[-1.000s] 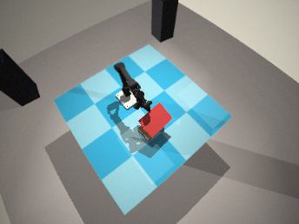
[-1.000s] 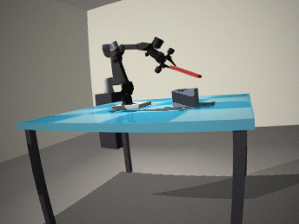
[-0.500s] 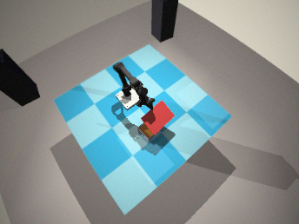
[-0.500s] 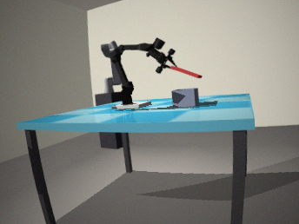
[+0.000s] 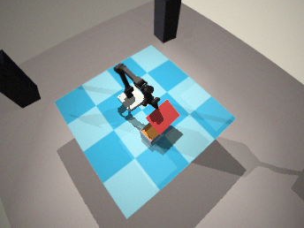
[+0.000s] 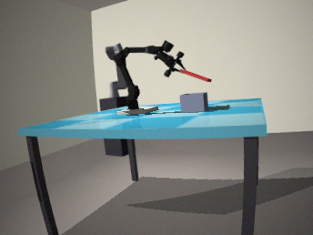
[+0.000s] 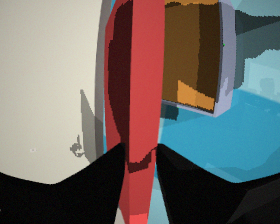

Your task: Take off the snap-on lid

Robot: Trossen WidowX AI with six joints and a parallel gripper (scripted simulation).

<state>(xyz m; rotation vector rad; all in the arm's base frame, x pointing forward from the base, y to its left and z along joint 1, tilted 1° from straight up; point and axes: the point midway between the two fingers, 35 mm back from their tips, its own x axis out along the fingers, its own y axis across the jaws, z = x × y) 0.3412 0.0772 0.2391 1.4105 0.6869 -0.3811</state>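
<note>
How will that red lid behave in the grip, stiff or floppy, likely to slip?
Probably stiff: the red lid juts straight from the gripper with no visible sag. It looks thin and light. Held only by one edge, it may pivot or slip between the fingers if swung fast.

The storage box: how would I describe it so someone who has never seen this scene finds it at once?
Start at the blue checkered table and follow the black arm out to its gripper, which holds a flat red lid in the air. The storage box stands on the table just below that lid. It is the only open container there, with grey walls and an orange inside.
</note>
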